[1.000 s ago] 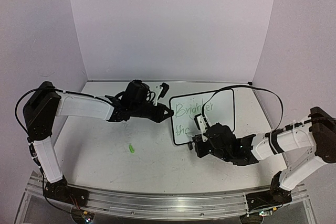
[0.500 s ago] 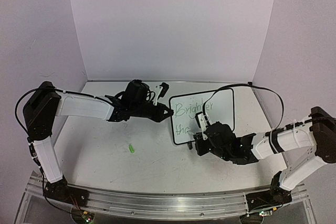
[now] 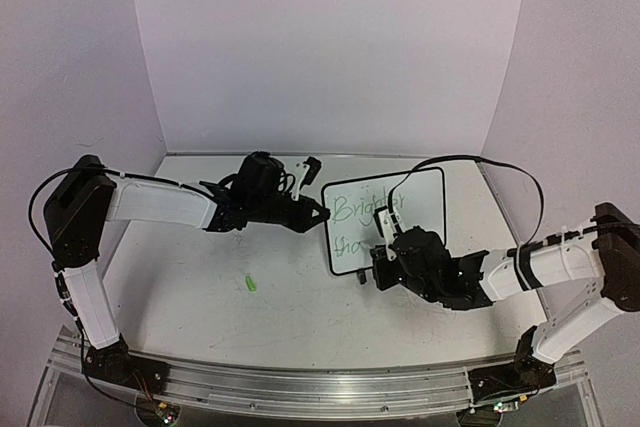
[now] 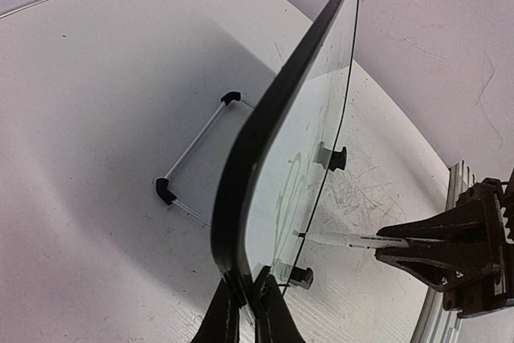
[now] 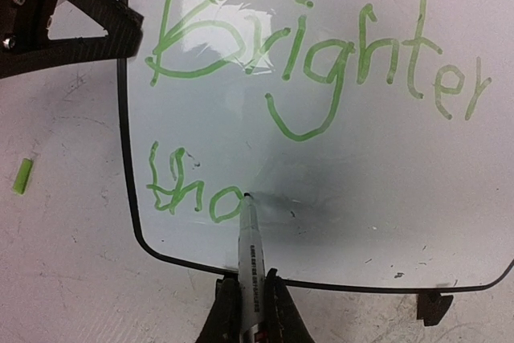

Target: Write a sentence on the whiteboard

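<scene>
The whiteboard [image 3: 420,202], glossy white with a thin black frame and rounded corners, stands propped right of centre in the top view. The sentence [image 5: 321,70] runs in light-green cursive, "Brighter" above "tho". A slim white pen [image 5: 250,255] touches its tip just after the "o", clamped in the right gripper [image 5: 250,311]. The left gripper [image 4: 245,303] pinches the board's left edge. A small green cap [image 3: 250,283] lies lower left on the scuffed table [image 3: 200,297].

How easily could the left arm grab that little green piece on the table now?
Probably not right now. The green piece lies uncovered, but the left gripper is shut on the edge of the whiteboard, holding it for the pen.
</scene>
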You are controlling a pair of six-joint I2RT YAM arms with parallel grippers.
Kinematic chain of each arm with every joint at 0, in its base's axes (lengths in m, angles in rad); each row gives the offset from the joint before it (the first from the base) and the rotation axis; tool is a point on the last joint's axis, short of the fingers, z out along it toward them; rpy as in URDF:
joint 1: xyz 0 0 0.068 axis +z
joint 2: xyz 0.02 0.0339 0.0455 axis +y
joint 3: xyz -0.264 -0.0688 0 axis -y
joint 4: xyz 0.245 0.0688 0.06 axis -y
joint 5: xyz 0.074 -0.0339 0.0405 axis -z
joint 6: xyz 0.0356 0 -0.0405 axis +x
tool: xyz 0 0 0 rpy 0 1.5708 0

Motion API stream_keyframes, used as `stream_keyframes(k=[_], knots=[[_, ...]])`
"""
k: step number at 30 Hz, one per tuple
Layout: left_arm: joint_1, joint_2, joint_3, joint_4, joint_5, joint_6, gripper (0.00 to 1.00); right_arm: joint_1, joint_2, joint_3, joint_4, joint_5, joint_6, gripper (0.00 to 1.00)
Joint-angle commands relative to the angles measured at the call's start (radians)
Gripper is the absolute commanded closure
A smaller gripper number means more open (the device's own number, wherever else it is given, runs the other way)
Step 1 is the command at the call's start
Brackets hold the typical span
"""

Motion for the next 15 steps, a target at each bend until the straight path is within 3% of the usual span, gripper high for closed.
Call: stream_keyframes(k=[1, 15], knots=[[0.015, -0.006, 0.038, -0.039, -0.088, 0.049, 1.0, -0.018, -0.007, 0.025, 0.03, 0.027, 0.007, 1.0], [0.015, -0.005, 0.038, -0.038, -0.089, 0.051, 1.0, -0.015, 0.008, -0.03, 0.002, -0.037, 0.069, 1.0]])
